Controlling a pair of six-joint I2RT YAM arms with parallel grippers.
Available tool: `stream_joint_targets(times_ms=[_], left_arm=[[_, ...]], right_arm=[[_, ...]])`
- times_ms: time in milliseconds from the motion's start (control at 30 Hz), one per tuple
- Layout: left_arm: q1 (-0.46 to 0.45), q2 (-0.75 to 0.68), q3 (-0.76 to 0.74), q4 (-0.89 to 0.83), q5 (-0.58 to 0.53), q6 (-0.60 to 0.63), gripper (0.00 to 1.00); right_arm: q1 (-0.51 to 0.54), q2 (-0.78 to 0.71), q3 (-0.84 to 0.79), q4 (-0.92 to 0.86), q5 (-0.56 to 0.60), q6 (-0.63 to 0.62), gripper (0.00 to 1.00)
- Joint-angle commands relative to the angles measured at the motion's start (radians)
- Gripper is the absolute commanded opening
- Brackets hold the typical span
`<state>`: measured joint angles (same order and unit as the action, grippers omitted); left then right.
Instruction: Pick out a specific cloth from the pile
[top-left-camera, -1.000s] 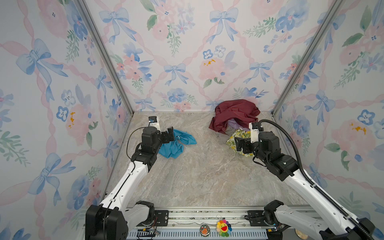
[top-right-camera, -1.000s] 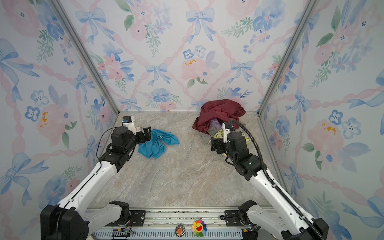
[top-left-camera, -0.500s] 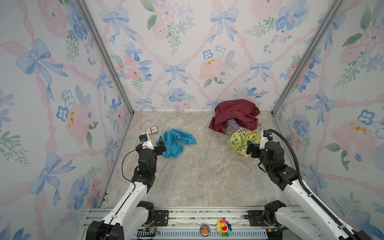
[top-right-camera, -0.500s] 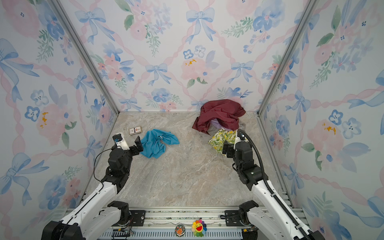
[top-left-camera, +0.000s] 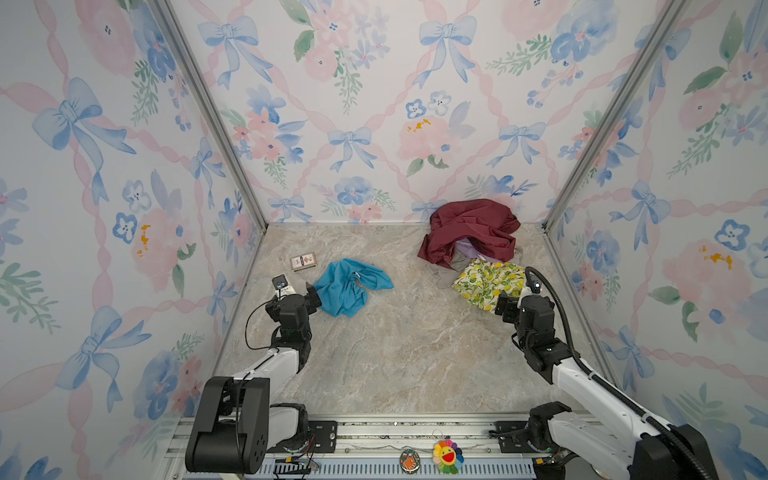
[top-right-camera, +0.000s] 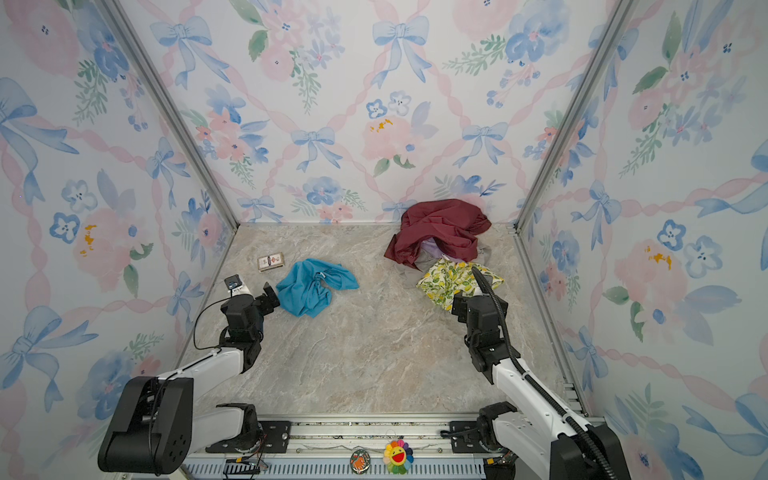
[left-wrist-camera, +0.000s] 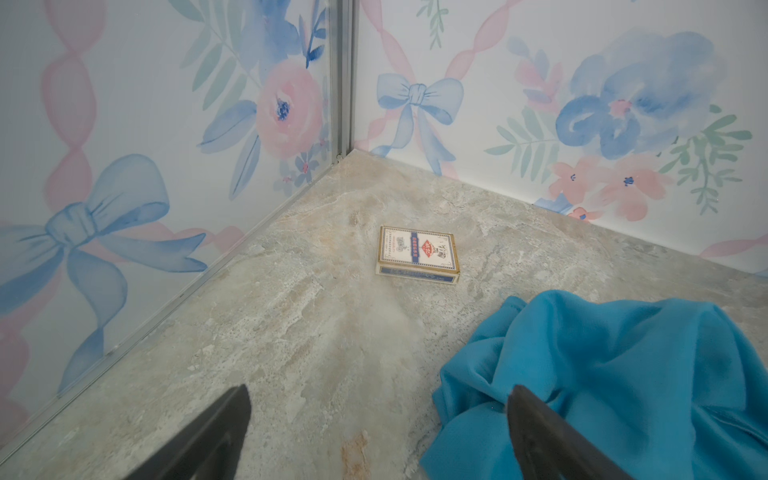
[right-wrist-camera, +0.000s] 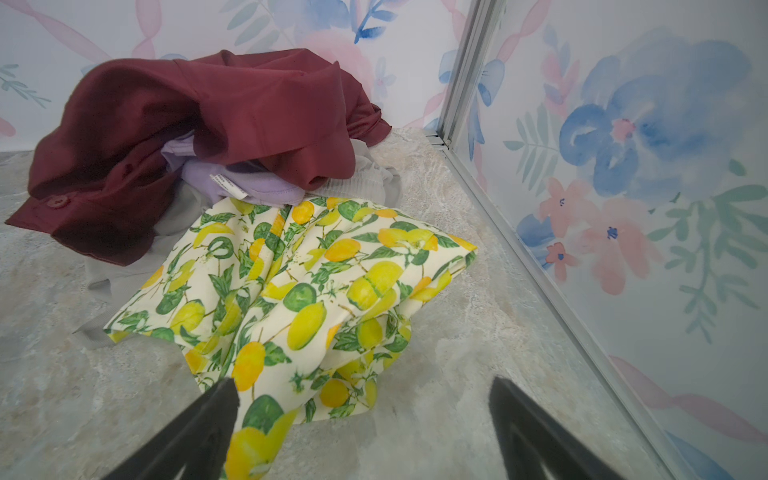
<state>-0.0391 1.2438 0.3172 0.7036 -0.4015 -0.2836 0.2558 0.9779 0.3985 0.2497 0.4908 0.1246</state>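
Floral wallpaper (top-left-camera: 374, 104), blue bows and pink blooms, closes three sides; marbled beige tabletop (top-left-camera: 395, 361) underneath. Turquoise cloth (top-left-camera: 347, 286) lies crumpled on its own, left of centre in the far half, well apart from the pile (top-left-camera: 469, 249) in the far right corner; both top views agree. Pile: large maroon cloth (top-left-camera: 471, 228) on top and farthest back, lilac piece (top-left-camera: 467, 249) tucked under it, grey piece (top-left-camera: 444, 276) sticking out on the left near side, lemon-print cloth (top-left-camera: 488, 280) spread at the near edge. Small card box (top-left-camera: 303, 262) flat on the tabletop, just far-left of the turquoise cloth, not touching it. Left hand (top-left-camera: 309, 297) low at the cloth's left edge, spread wide, holding nothing; left wrist view shows bare tabletop between its fingers (left-wrist-camera: 540, 436), one of which overlaps the cloth's border, contact cannot be told. Right hand (top-left-camera: 505, 306) at the near edge of the lemon-print cloth, likewise spread wide and empty; right wrist view has one finger in front of the print's near corner, the other over bare tabletop beside the right wall. Both arms reach in from the near rail, left arm along the left wall, right arm along the right.
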Motion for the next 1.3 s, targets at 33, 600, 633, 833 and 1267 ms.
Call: stream_joint_targets(times_ms=[33,600,633,833,1267], left_arm=[[0.006,0.041,-0.066,0.208,0.066,0.07,0.98],[-0.003,0.257,-0.189,0.688,0.261,0.167,0.98],[-0.013,0.277,-0.186,0.704,0.254,0.177,0.98],[-0.047,0.313,-0.139,0.677,0.197,0.205,0.98],[-0.06,0.313,-0.138,0.671,0.18,0.212,0.98]], right_arm=[[-0.034,0.019,-0.061,0.177,0.005,-0.031,0.97],[-0.095,0.463,-0.122,0.789,-0.132,-0.177,0.97],[-0.098,0.496,-0.123,0.821,-0.142,-0.177,0.97],[-0.138,0.568,-0.039,0.708,-0.217,-0.153,0.97],[-0.193,0.57,-0.005,0.65,-0.333,-0.125,0.97]])
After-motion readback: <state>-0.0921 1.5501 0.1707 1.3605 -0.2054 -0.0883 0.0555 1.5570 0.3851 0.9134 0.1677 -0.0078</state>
